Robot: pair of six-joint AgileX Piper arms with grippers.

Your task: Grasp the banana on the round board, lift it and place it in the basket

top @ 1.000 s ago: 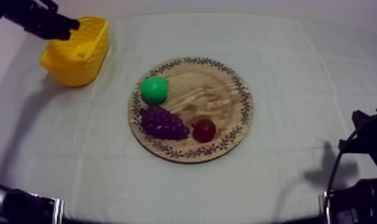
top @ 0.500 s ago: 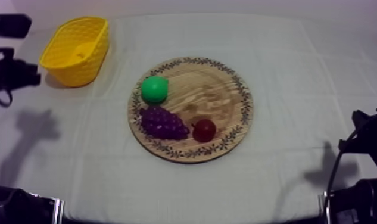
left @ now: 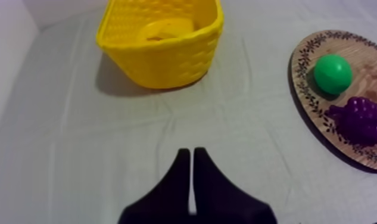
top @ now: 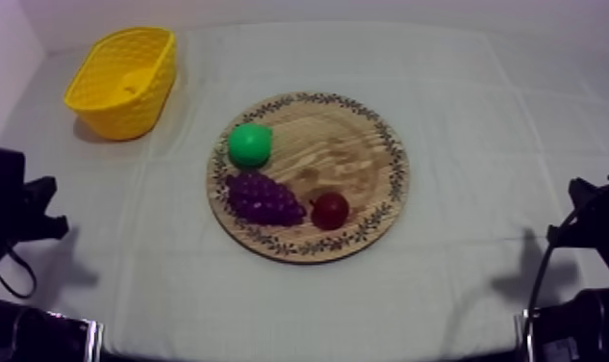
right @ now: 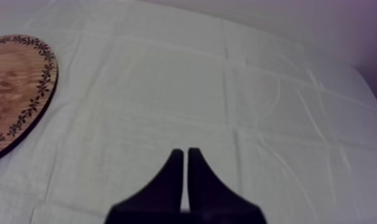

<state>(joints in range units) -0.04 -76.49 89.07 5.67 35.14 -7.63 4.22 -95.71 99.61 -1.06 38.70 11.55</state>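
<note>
The banana [left: 167,28] is found lying inside the yellow basket [top: 125,114], which stands at the far left of the surface [top: 481,116], well apart from the round wooden board [top: 361,144]. The board is set near the middle of the cloth-covered surface, and three toy fruits are carried on it: a round green fruit [top: 249,145] at its left side, a bunch of purple grapes [top: 263,198] just in front of that, and a small red fruit [top: 330,210] close to the right of the grapes. The left pincer [left: 187,152] is clenched on nothing, its two black fingers [left: 178,179] laid together as a narrow wedge, and is held over bare cloth short of the basket, with the board off to its right. The right pincer [right: 182,152] is likewise clenched and empty, held over bare cloth to the right of the board.
</note>
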